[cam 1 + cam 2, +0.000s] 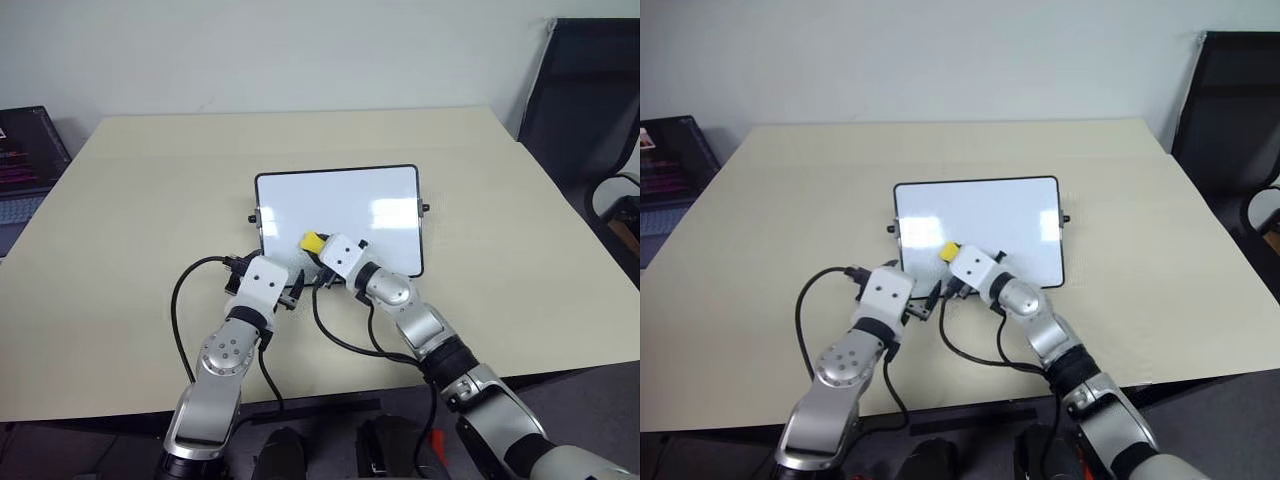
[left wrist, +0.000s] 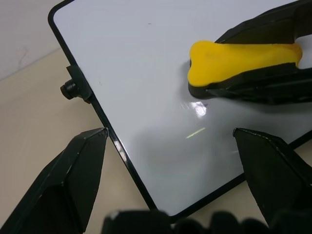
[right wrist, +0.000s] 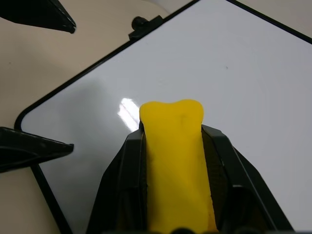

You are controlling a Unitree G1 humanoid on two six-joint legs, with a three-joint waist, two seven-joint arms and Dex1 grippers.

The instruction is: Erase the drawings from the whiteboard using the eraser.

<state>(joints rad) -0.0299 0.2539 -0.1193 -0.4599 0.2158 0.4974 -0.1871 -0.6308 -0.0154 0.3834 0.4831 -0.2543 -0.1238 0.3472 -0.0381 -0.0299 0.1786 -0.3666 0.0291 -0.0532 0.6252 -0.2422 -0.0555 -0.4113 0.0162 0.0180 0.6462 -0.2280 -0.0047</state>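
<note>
While your right gripper (image 3: 174,161) pinches the yellow oblong eraser (image 3: 175,161) lengthwise, its tip over the glossy white black-framed whiteboard's (image 1: 380,195) lower left, the spread left gripper (image 2: 170,165) straddles that corner

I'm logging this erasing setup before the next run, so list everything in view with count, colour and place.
Table: one, pale beige, under everything.
Whiteboard: one, glossy white with a thin black frame and small black side knobs, flat at mid-table; no drawings can be made out on it.
Eraser: one, bright yellow, over the board's near-left part.
Laptop: one, dark with a lit screen, at the far left edge.
Chair: one, black, at the table's far right.
Wall: white, behind the table.
Left gripper: one, black, jaws open astride the board's near-left corner.
Right gripper: one, black, jaws shut on the eraser.
</note>
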